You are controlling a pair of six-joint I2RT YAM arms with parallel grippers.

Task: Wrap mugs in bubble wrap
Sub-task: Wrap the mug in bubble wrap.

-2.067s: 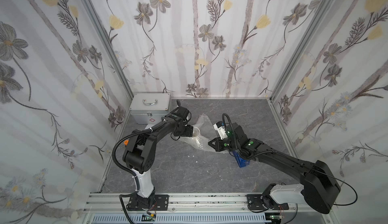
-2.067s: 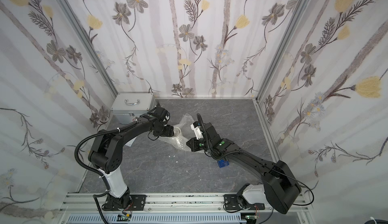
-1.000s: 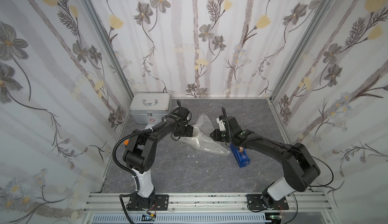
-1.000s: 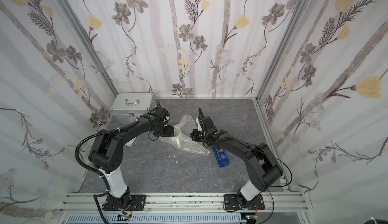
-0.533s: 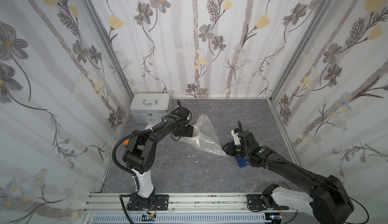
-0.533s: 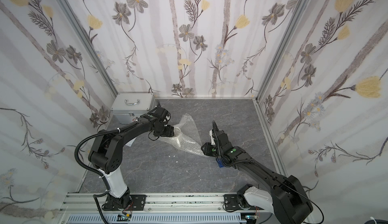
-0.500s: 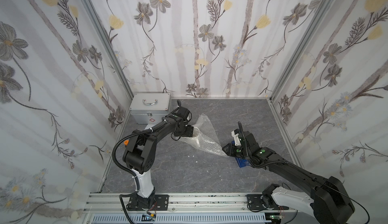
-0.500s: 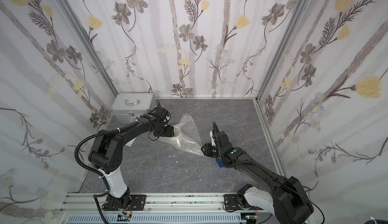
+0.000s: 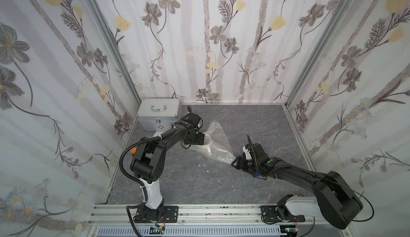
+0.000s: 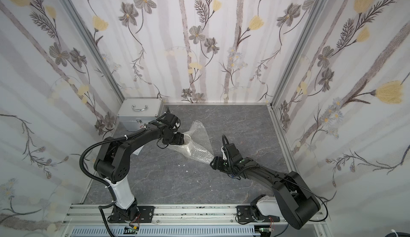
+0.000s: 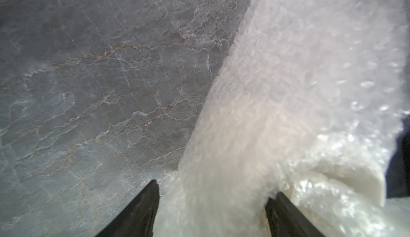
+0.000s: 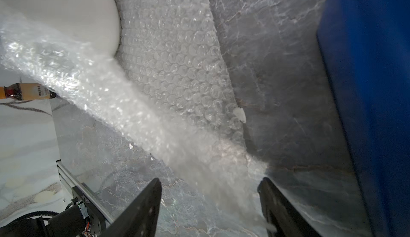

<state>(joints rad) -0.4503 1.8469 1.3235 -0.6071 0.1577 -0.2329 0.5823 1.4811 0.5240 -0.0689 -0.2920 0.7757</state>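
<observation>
The bench (image 9: 255, 122) has open room in its middle and toward the near rail. A metal case (image 9: 158, 113) crowds the far left corner. The bubble wrap (image 9: 218, 146) stretches from the mug (image 12: 66, 13) to a twisted corner beside the blue tape dispenser (image 12: 377, 91). The mug sits partly under the sheet, with the left gripper (image 11: 215, 191) clamped across it through the wrap. The right gripper (image 12: 209, 187) has its jaws apart and the corner loose between them. It should probably pinch that corner deep, then carry it over the mug across the open middle. A gentle pull would keep the mug from shifting, and the swing should stay clear of the dispenser.
</observation>
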